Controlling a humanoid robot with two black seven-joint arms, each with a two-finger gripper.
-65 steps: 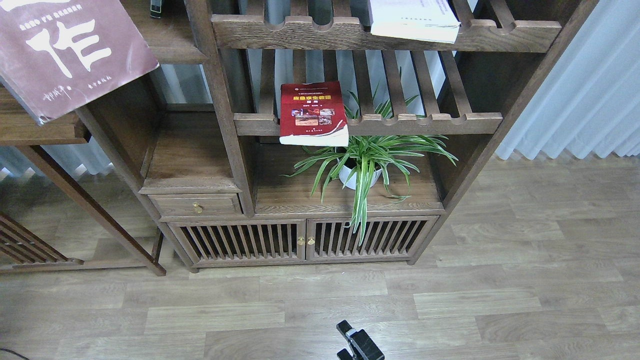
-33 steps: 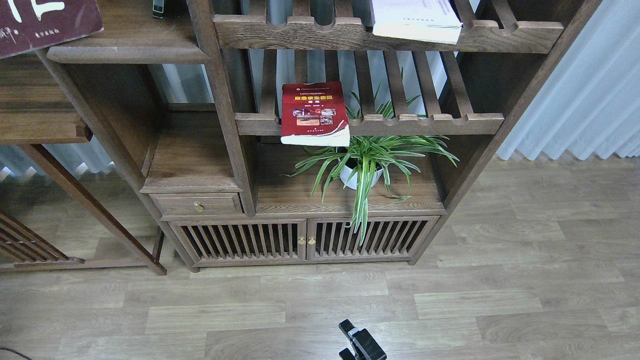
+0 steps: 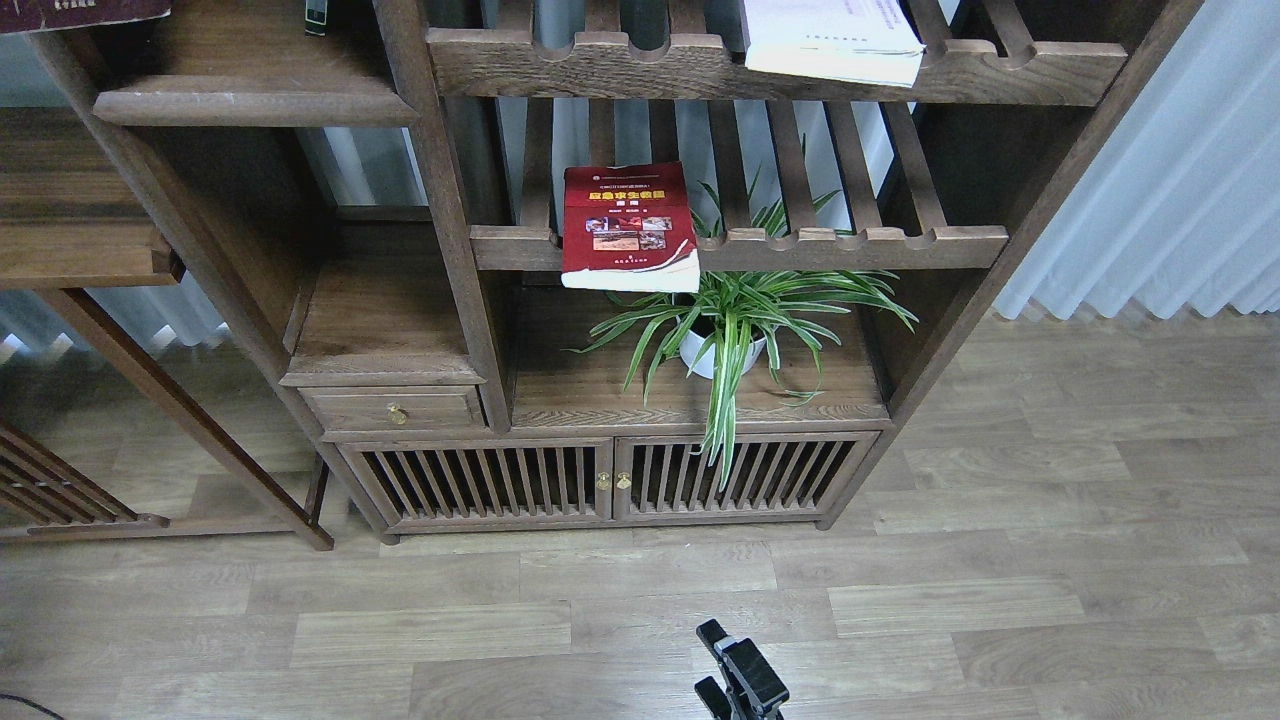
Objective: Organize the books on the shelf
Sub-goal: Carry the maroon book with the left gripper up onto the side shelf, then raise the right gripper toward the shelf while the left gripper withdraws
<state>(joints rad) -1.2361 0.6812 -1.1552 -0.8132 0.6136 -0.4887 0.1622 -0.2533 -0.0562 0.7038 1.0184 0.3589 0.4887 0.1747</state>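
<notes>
One red book (image 3: pixel 628 228), yellow title unreadable

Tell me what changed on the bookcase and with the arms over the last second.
The dark maroon book with white characters slid up and left until only a strip shows at the top-left corner. The black gripper at the bottom edge crept slightly up and right. The red book with yellow title, the white book and the potted plant stayed put.

Matt grainy wood shelf (image 3: pixel 255 105); glossy red book (image 3: pixel 627 228); tool (image 3: pixel 742 678) seemingly black plastic.
</notes>
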